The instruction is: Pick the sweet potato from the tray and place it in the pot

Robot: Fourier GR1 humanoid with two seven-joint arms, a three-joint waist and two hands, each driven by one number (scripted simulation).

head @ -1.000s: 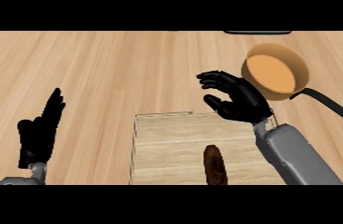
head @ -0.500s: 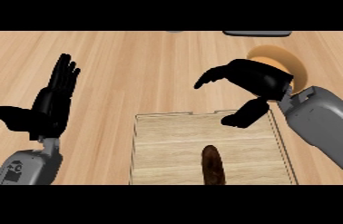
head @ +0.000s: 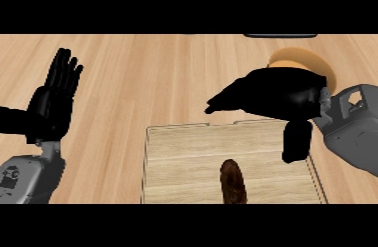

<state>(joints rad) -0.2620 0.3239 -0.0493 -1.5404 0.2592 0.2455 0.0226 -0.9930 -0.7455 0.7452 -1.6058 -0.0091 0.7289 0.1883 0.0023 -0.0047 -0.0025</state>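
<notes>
While the sweet potato [head: 233, 181] lies untouched on the tray [head: 177, 156], you have nothing of the task done yet; the pick, the carry and the drop into the pot [head: 299, 61] all remain, as far as I can judge.

Right hand [head: 284, 93]: hovering over the tray's far right corner, palm down, fingers together and extended, thumb hanging toward the tray floor; it holds nothing and touches nothing you can see. It sits up and right of the sweet potato, apart from it; you'd need to bring it down and toward the near edge before closing.

Left hand [head: 53, 98]: open, fingers straight up, resting at the left of the view, well apart from the tray; not part of this step.

Sweet potato: dark brown, elongated, tapered at the far end, dull rough-looking skin; lying lengthwise near the tray's near edge, about centre, lower end cut off by the view. My guess is the long shape favours a grasp across its width.

Tray: pale wood-grain floor, rectangular, low thin rim with rounded corners; shallow enough that you shouldn't have to fight the wall.

Pot: mostly hidden behind the right hand; only a round orange-tan arc shows beyond it, at the far right; can't tell depth or wall from here.

Counter [head: 162, 76]: light wood planks, matte, grain running near-to-far.
</notes>
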